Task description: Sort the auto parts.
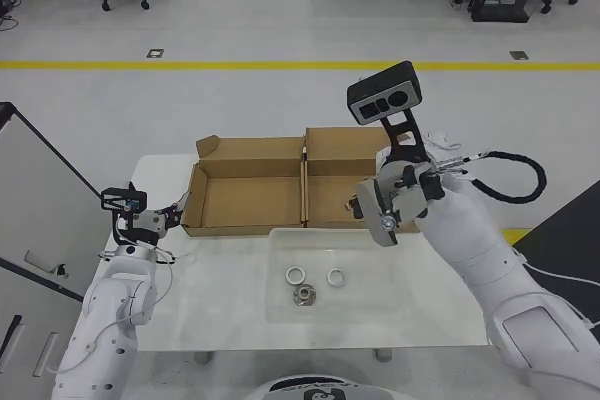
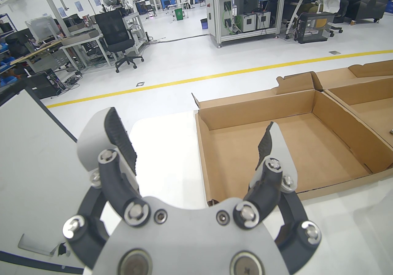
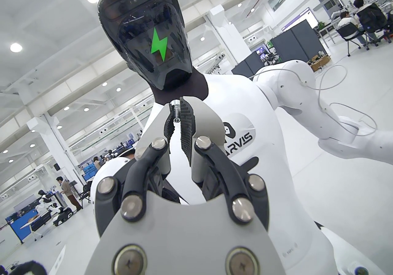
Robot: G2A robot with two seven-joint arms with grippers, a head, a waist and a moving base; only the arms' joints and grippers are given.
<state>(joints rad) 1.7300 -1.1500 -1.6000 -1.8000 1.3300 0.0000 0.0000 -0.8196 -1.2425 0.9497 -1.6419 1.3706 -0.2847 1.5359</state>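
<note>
Saw left pincer [image 2: 192, 119] released, nothing between its pads [image 2: 118, 135], low over the table's [image 1: 230, 300] left part. Found left box [image 2: 276, 150] just ahead of that pincer, one finger over its near wall, floor bare. Noted right box [image 1: 330, 190] touching it on the side away from left pincer. Spotted tray [image 1: 400, 300] below right pincer [image 3: 176, 110] and nearer the robot, with ring [image 1: 295, 274] and second ring [image 1: 335, 275] side by side, toothed part [image 1: 303, 294] just beside them. Found right pincer raised above tray's far edge, tips turned upward, clenched on a small ribbed metal piece [image 3: 175, 113] pinched at the very tips. Saw that piece well apart from the tray's three.
</note>
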